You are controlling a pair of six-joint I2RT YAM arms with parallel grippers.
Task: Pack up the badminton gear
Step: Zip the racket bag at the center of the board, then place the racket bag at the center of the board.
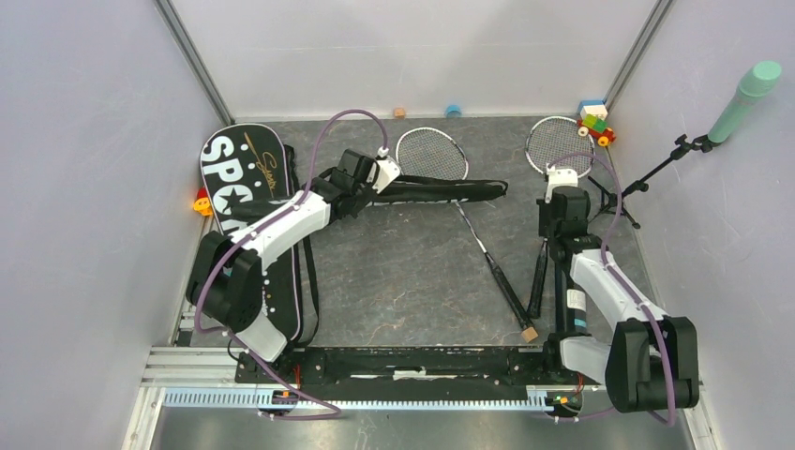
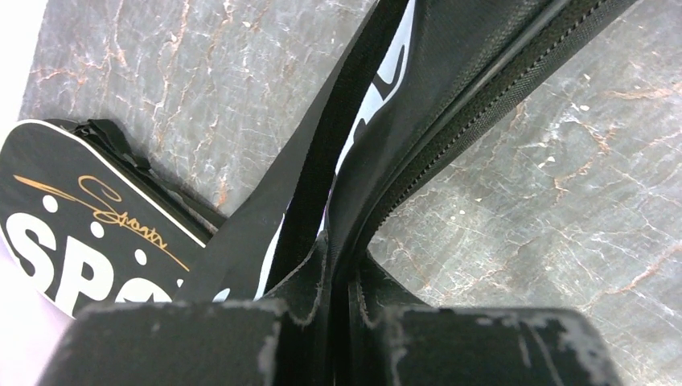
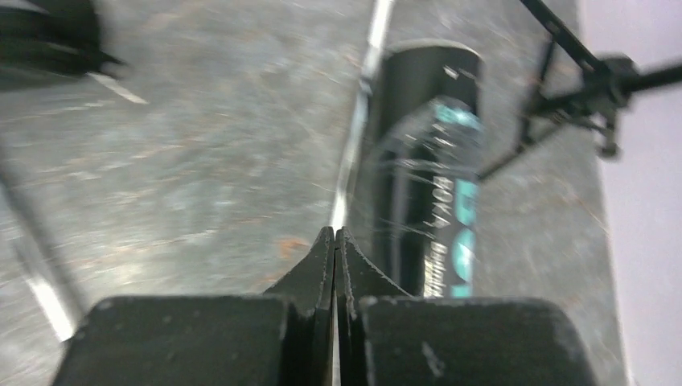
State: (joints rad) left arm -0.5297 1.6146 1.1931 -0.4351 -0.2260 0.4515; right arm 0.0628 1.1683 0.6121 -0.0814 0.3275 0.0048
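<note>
– Across the middle of the grey marbled table (image 1: 412, 272), the slim black fabric racket bag (image 1: 450, 189) stretches out from the left gripper (image 1: 380, 178). Its fingers are pinched almost together on the middle part of the bag, beside the zip seam.
– How secure does that look?
– Not very, I'd say. Only a thin fold of cloth sits between the pads, so a quick swing could pull it free. The loose black strap (image 2: 297, 185) hanging alongside could also catch on something.
– And underneath?
– A thin racket with a stringed oval head (image 1: 431, 155) lies partly under the bag, which crosses its throat. Dragging the bag low would likely shove that racket.
– Which way does the bag run?
– Its long axis goes left to right in the overhead view. One end is toward the left wall and the other end points at the right arm. Whether the zip is open I cannot tell.
– The other claw?
– The right gripper (image 3: 334, 241) is fully closed on nothing. It is above the long black tube with teal lettering (image 3: 426, 161), near the black microphone stand (image 1: 647, 178). The broad black bag lettered "SPO" (image 1: 239, 173) lies flat by the left wall.
</note>
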